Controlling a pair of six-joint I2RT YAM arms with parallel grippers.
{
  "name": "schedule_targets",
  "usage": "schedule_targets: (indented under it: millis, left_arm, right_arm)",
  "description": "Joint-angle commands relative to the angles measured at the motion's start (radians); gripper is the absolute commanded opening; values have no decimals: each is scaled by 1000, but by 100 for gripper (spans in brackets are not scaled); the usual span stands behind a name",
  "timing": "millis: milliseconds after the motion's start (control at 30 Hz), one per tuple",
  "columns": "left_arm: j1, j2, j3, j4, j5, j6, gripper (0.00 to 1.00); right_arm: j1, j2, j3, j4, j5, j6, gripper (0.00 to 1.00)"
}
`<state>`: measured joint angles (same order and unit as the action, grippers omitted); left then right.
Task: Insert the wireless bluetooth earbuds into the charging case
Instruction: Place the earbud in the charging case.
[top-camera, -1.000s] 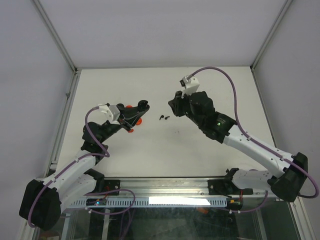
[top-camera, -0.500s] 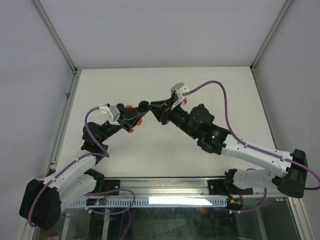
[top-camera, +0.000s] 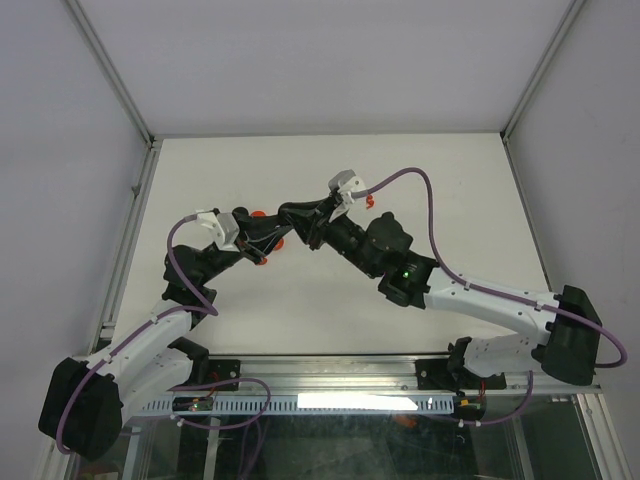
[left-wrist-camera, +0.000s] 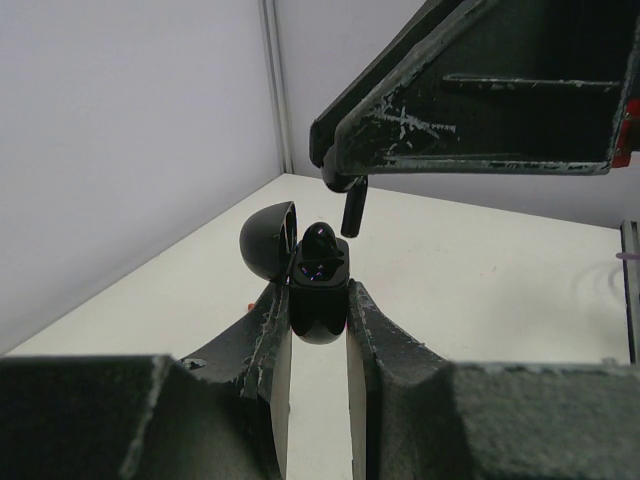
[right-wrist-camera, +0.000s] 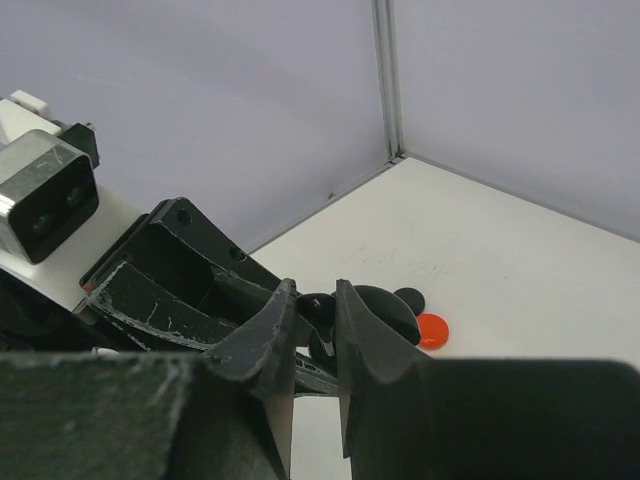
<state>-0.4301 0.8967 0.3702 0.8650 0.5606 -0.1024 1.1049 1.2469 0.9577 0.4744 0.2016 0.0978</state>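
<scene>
Left wrist: clamps open charging case (left-wrist-camera: 318, 312) in left gripper (left-wrist-camera: 318, 292), base hidden; pinches earbud (left-wrist-camera: 353, 208) in right gripper (left-wrist-camera: 338, 172), stem down.

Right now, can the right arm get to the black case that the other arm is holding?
Probably yes. The right gripper hangs just above the charging case, pinching a black earbud; the lid is open and nothing sits between them.

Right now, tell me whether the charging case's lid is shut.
No: the charging case sits with its lid swung open to the left, the inside showing.
</scene>
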Motion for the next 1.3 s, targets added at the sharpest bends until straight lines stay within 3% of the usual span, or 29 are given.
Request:
schedule_targets:
  millis: [0,1233,1267]
  left_arm:
    - [6,-7,10,71,31,-14,0]
    - [7,-16,9,67,10,-25,0]
    - [7,-15,10,66,11,-25,0]
  right_arm:
    - [6,6,5,84,23,-15,15]
    - [7,21,-1,13,31,-22,15]
    - [7,20,1,8,31,-45,32]
